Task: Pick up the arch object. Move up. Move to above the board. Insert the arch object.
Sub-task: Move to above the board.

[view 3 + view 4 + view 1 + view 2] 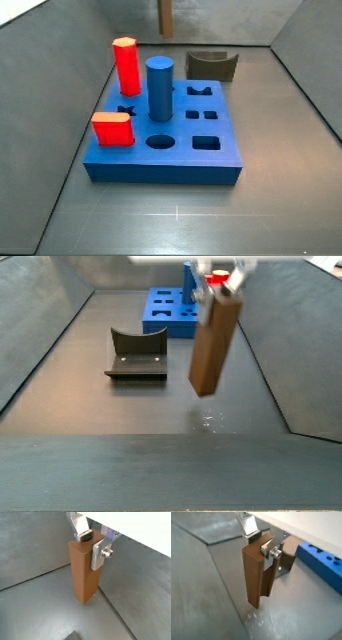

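Observation:
My gripper is shut on the top of the arch object, a tall slim brown column that hangs upright. Both wrist views show the silver fingers clamping its upper end, and the groove runs down one side. In a side view the column hangs from the gripper with its lower end a little above the grey floor, beside the near end of the board. In a side view only its lower part shows, beyond the far end of the bright-blue board.
On the board stand a blue cylinder, a tall red peg and a short red peg. A squat dark block with a curved dip sits on the floor behind the board. Grey walls surround the floor.

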{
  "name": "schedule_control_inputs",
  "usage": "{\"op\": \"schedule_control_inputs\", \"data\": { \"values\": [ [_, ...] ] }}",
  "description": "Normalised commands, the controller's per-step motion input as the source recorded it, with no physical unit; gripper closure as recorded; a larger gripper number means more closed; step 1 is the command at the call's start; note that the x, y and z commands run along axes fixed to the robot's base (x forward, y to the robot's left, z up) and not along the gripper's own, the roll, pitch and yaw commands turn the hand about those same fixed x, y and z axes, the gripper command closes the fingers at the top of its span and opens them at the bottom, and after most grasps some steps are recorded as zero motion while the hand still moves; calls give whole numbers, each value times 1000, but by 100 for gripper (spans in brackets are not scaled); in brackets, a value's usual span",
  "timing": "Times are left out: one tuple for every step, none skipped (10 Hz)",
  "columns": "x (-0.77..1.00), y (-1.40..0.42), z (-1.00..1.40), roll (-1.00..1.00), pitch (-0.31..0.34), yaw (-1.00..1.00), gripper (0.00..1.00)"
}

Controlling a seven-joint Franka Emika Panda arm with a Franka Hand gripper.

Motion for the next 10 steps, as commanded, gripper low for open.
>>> {"op": "schedule_control_inputs", "data": {
  "values": [
    [189,-136,1000,36,-5,-100,100],
    [168,-111,1000,32,45,-71,100],
    [152,-91,1000,34,93,-44,100],
    [133,-72,974,42,112,-25,100],
    [90,-50,818,53,120,-8,100],
    [46,-29,611,70,115,7,100],
    [30,-22,458,75,113,14,100],
    [22,-14,253,75,114,20,100],
    [-10,-1000,111,152,480,-1000,100],
    [-8,-1000,93,171,472,-1000,100]
  ]
}}
